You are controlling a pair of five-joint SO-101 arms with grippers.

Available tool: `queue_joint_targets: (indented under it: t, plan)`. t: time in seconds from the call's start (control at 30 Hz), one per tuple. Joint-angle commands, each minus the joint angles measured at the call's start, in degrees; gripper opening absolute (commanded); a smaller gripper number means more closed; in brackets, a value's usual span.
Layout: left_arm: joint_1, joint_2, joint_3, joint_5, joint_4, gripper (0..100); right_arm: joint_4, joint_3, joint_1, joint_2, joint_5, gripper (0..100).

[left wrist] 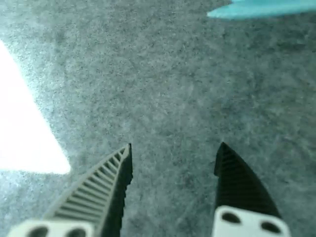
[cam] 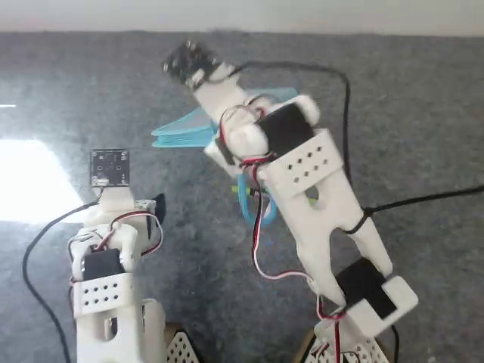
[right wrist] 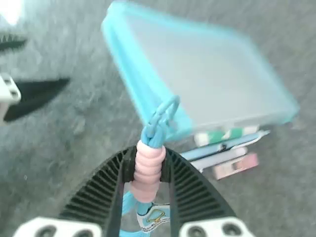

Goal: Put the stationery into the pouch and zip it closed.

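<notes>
A light-blue translucent pouch [right wrist: 207, 74] hangs above the grey mat, and its end pokes out from under an arm in the high view [cam: 185, 130]. My right gripper [right wrist: 148, 153] is shut on a pink ribbed item [right wrist: 148, 168] with a blue cord loop [right wrist: 163, 116], held just above the pouch's near edge. A blue strap [cam: 246, 200] hangs under that arm. Pens [right wrist: 227, 143] and a pink eraser [right wrist: 234, 165] lie on the mat. My left gripper [left wrist: 173, 158] stands open over bare mat, short of the pouch's corner [left wrist: 266, 7].
The grey mat [cam: 423, 113] covers the table. A bright glare patch [cam: 26, 181] lies at the left. Cables [cam: 348, 98] run from the right arm. The left arm's fingers [right wrist: 29, 94] appear off to one side in the right wrist view.
</notes>
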Motion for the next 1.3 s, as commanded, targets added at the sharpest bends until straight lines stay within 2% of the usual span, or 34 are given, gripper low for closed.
queue_joint_targets:
  t: [0.0, 0.13, 0.27, 0.33, 0.47, 0.63, 0.8, 0.93, 1.07, 1.2, 1.27]
  plan:
    - [2.2, 0.0, -5.41, 2.02, 2.99, 28, 2.24, -12.4, 0.22, 2.42, 2.64, 0.8]
    - [-0.09, 0.26, -10.24, 3.34, 6.07, 28, 6.73, -21.1, 0.57, 6.55, 2.73, 0.8]
    - [7.03, 0.53, -8.13, 3.34, -1.67, 28, 7.16, -23.38, -0.4, 6.55, 2.64, 0.8]
    - [8.35, 0.53, -8.31, 3.87, -6.42, 28, 7.43, -22.68, -1.8, 4.26, 2.55, 0.8]
    - [9.14, 3.08, -15.16, 6.15, -8.97, 28, 7.34, -16.18, -5.85, -4.44, 3.25, 0.8]
    - [8.7, 20.57, -31.16, 8.44, -8.18, 28, 7.43, 2.2, -11.91, -17.63, 7.12, 0.8]
    - [4.13, 37.36, -49.01, 10.2, -3.69, 28, 7.34, 19.52, -13.05, -30.46, 12.4, 0.8]
    - [3.6, 40.97, -58.95, 10.29, 0.35, 28, 7.34, 25.58, -12.88, -34.33, 14.15, 0.8]
    - [7.3, 41.32, -66.24, 7.38, 5.71, 29, 7.16, 25.49, -12.88, -32.13, 15.47, 0.8]
    - [13.19, 41.32, -67.12, 5.54, 8.53, 29, 7.16, 21.36, -12.79, -28.26, 16.88, 0.8]
    - [12.57, 40.7, -68.09, 5.8, 9.58, 29, 7.08, 17.93, -11.12, -25.71, 17.05, 0.8]
